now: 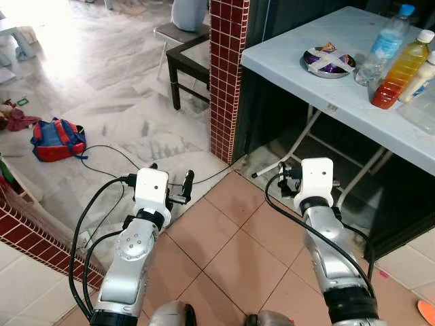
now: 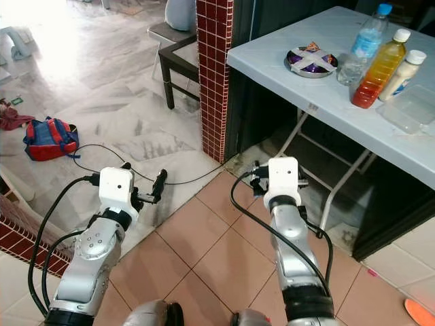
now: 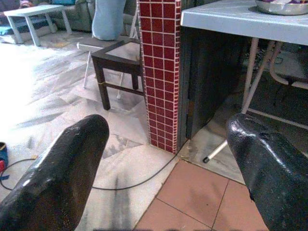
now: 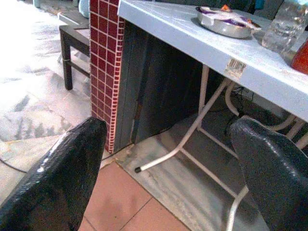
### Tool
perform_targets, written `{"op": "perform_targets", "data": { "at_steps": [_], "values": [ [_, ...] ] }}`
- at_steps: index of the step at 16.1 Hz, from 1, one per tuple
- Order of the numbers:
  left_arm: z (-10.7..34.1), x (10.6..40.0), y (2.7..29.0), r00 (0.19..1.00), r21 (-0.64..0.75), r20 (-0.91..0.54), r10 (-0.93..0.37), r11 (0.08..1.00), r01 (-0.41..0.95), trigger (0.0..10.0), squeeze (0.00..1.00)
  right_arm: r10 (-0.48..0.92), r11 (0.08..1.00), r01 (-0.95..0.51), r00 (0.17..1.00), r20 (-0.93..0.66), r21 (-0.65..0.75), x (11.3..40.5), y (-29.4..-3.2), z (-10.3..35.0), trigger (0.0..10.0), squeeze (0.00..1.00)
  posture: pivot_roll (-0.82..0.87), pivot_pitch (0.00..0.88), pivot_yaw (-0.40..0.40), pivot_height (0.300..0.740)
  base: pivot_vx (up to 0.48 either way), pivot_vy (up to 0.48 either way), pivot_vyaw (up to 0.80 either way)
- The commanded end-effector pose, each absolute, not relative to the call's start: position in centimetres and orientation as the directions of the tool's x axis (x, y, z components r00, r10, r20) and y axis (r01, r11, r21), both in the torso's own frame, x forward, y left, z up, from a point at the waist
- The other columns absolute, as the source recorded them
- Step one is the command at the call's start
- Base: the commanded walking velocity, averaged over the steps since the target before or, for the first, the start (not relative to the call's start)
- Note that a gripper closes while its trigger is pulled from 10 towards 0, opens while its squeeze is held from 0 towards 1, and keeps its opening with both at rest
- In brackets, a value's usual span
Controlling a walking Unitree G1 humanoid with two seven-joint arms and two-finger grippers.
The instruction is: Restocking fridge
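Note:
On the pale blue folding table (image 1: 292, 61) at the right stand a clear water bottle with a blue cap (image 1: 384, 47), a bottle of orange liquid (image 1: 402, 71) and a white bottle (image 1: 423, 76). A metal bowl of purple packets (image 1: 328, 62) sits nearer the table's corner, and a clear plastic container (image 2: 411, 109) lies by the bottles. My left gripper (image 3: 166, 125) is held at about table-top height, open and empty, facing the red pillar. My right gripper (image 4: 168, 127) is open and empty too, facing the space under the table.
A red-tiled pillar (image 1: 224, 75) stands left of the table, with a dark wooden stool (image 1: 187, 64) behind it. White folding legs (image 1: 299, 146) cross under the table. A red and blue backpack (image 1: 58, 139) and a black cable (image 1: 115, 153) lie on the marble floor at the left.

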State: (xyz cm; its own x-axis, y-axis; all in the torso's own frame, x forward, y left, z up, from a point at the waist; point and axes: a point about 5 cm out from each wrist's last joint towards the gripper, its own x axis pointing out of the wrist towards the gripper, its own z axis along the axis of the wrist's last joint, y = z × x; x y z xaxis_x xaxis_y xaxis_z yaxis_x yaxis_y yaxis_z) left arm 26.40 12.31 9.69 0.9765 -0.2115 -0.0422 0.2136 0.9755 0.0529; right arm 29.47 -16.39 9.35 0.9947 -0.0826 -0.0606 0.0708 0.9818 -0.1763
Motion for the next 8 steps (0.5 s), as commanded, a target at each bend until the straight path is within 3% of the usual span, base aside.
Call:
{"op": "perform_targets", "data": {
  "at_steps": [1, 4, 5, 8],
  "values": [
    [9.4, 26.4, 12.5, 0.976, 0.053, -0.051, -0.210, 0.976, 0.213, 10.0, 0.00, -0.093, 0.981, 0.081, 0.994, -0.061, -0.174, 29.6, -16.4, 9.3, 10.0, 0.00, 0.00, 0.003, 0.020, 0.740, 0.000, 0.000, 0.00],
    [9.5, 26.4, 12.4, 0.976, 0.055, -0.047, -0.214, 0.975, 0.216, 10.0, 0.00, -0.224, 0.945, 0.208, 0.974, -0.036, -0.251, 29.5, -18.2, 9.6, 10.0, 0.00, 0.00, 0.003, 0.016, 0.740, 0.000, 0.000, 0.00],
    [9.5, 26.4, 12.3, 0.975, 0.054, -0.044, -0.220, 0.974, 0.222, 10.0, 0.00, -0.274, 0.929, 0.259, 0.962, -0.020, -0.266, 29.5, -19.2, 9.8, 10.0, 0.00, 0.00, 0.004, 0.016, 0.740, 0.281, 0.000, 0.00],
    [9.5, 26.4, 12.4, 0.973, 0.054, -0.046, -0.225, 0.972, 0.228, 10.0, 0.00, -0.238, 0.949, 0.232, 0.971, 0.001, -0.213, 29.6, -19.4, 10.3, 10.0, 0.00, -0.01, 0.014, 0.022, 0.740, 0.356, 0.000, 0.00]
  ]
}}
